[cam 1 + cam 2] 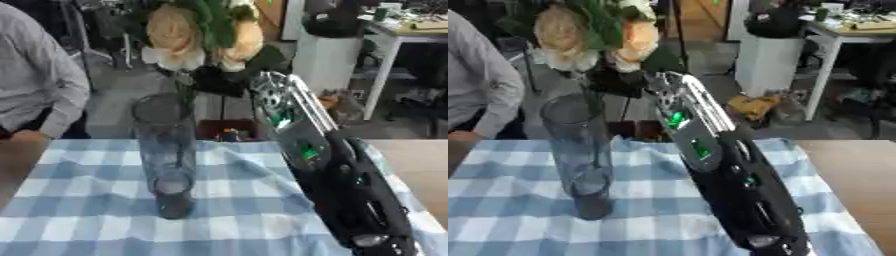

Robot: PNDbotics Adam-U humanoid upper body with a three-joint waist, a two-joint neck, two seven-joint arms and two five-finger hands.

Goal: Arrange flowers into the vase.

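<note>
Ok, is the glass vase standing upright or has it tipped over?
Upright. The glass vase stands on its base on the checked cloth, mouth facing up, with the flower stems entering its opening from above.

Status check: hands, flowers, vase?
Right robot hand up behind the vase, holding the flowers. Stem tip inside the vase, not seated yet. Left hand out of view. Nothing blocking.

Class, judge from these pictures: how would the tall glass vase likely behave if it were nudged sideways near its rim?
The glass vase is tall and narrow on a small base, so it would probably tip rather than slide. It stands on a checked tablecloth, which may bunch up and catch the base. Being clear glass, it is likely fragile.
</note>
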